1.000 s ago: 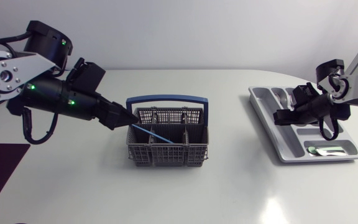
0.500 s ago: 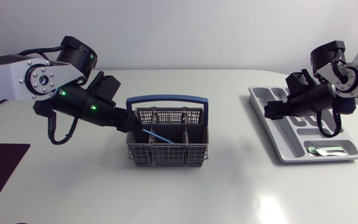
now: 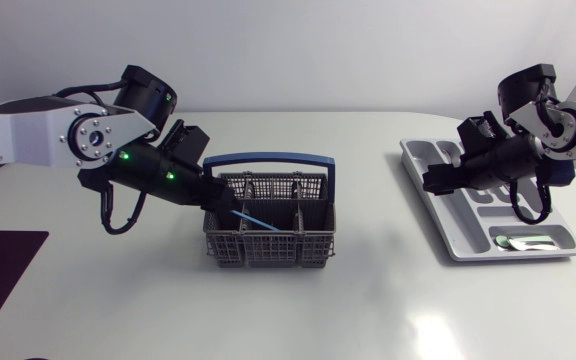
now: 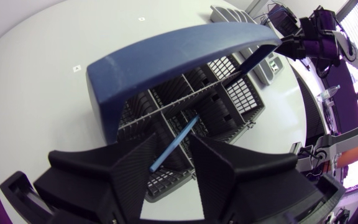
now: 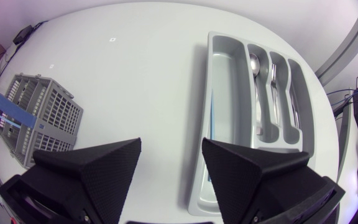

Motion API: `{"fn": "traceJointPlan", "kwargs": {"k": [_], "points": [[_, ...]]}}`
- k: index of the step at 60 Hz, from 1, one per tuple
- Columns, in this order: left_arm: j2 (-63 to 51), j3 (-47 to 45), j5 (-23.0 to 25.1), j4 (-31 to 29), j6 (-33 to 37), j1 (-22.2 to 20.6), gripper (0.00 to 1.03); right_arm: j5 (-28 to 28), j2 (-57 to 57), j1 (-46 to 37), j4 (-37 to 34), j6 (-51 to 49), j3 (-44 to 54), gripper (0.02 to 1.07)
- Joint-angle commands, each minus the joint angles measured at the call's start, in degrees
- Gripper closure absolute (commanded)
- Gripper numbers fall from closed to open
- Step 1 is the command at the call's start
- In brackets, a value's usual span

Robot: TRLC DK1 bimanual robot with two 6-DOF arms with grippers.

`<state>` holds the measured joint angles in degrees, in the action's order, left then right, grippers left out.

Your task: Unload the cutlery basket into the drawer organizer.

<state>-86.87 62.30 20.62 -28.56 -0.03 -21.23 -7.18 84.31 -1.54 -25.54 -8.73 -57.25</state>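
Observation:
A grey cutlery basket [image 3: 268, 236] with a blue handle [image 3: 268, 160] stands mid-table. A thin blue stick [image 3: 251, 217] leans inside it. My left gripper [image 3: 220, 203] has reached in at the basket's left side. In the left wrist view the blue stick's [image 4: 178, 138] upper end lies between the left gripper's [image 4: 173, 142] open fingers, close to one pad, with a gap showing. The grey drawer organizer [image 3: 465, 249] lies at the right. My right gripper [image 3: 434, 181] hovers open and empty over its left edge.
The organizer [image 5: 224, 93] holds a spoon [image 5: 255, 68] and other silver cutlery in its narrow slots. A small shiny piece [image 3: 525, 241] lies in the front compartment. The basket [image 5: 42, 115] shows beyond the right gripper [image 5: 169, 163], with bare white table between them.
My left arm has pushed toward the basket, and its fingers have narrowed around the blue stick's end. My right arm has shifted left over the organizer's edge.

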Motion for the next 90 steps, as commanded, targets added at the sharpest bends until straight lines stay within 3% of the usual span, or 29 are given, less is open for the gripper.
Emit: {"fn": "traceJointPlan", "kwargs": {"k": [1, 9, 51, 64, 70, 90], "points": [[-1.11, -1.31, -0.32, -0.01, -0.93, -0.39, 0.72, 0.59, -0.99, 0.49, -0.48, 1.35, 1.53, 0.35], [-1.55, -1.48, -0.58, -0.1, -0.76, -0.65, 0.77, 0.59, -1.08, 0.66, -0.39, 1.26, 2.06, 0.35], [-1.46, -2.54, -2.08, -3.17, 4.16, -1.44, 0.77, 0.68, -1.26, 1.19, 0.14, 1.0, 3.73, 0.35], [-1.37, -2.63, -1.99, -4.49, 4.69, -1.44, 0.77, 0.68, -1.26, 1.45, 0.14, 1.09, 3.9, 0.35], [-1.28, -2.63, -1.99, -5.55, 5.39, -1.44, 0.71, 0.76, -1.26, 1.63, 0.14, 1.09, 3.9, 0.35], [-0.14, -2.54, -1.99, -7.48, 6.1, -1.53, 0.71, 1.29, -1.26, 1.72, 0.4, 1.0, 4.34, 0.35]]}}
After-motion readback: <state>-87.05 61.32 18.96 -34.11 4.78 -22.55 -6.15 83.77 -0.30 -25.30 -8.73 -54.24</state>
